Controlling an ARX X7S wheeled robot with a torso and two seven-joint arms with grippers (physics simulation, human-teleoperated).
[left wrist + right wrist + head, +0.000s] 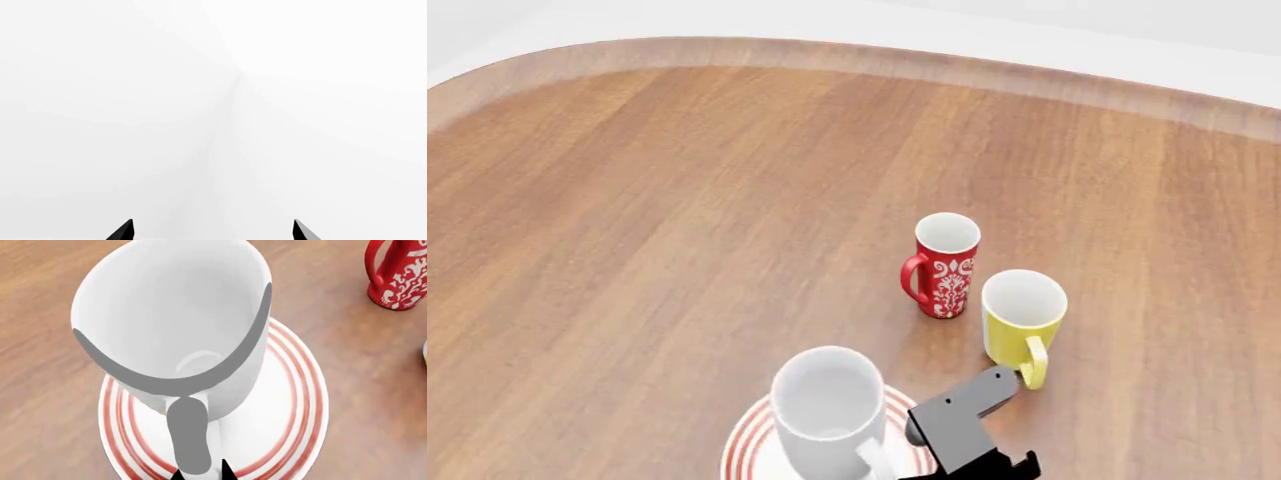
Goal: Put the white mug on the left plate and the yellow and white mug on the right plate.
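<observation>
The white mug (827,405) is held just above a red-ringed plate (747,450) at the near edge of the table. In the right wrist view the mug (173,325) fills the frame over the plate (293,405). My right gripper (200,475) has its two tips close on either side of the mug's handle, and it shows dark beside the mug in the head view (910,450). The yellow and white mug (1021,320) stands free to the right. The second ringed plate is out of view. My left gripper (213,232) is open and empty and faces only blank white.
A tall red mug with a white floral pattern (945,265) stands just behind and left of the yellow mug; it also shows in the right wrist view (397,275). The wooden table (667,220) has a curved far edge. The left arm does not show in the head view.
</observation>
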